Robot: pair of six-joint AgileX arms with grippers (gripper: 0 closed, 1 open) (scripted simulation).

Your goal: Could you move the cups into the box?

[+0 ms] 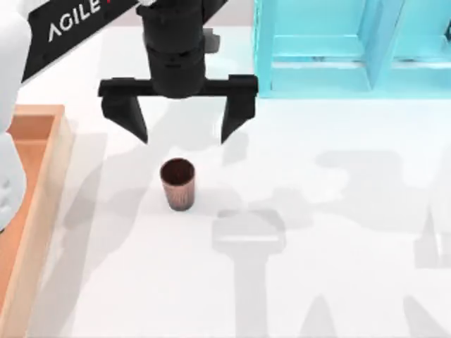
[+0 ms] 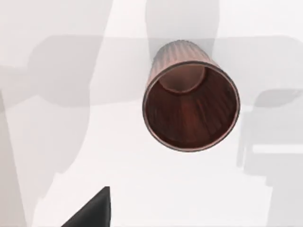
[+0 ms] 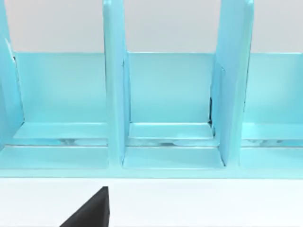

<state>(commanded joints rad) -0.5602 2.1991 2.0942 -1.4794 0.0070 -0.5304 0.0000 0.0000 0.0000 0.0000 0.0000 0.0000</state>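
Above the ribbed, reddish-brown cup (image 1: 177, 183) — seemingly upright on white table (image 1: 338, 232) — left hand (image 1: 183, 130) hovers open.

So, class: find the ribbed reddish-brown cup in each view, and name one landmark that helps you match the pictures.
Top view: the ribbed reddish-brown cup stands upright on the white table, left of centre, below the open left gripper.
Left wrist view: the cup is seen from above, its mouth facing the camera.
Right wrist view: not in it; this looks at the turquoise frame.
Shared landmark: the white table, crossed by the arms' shadows.
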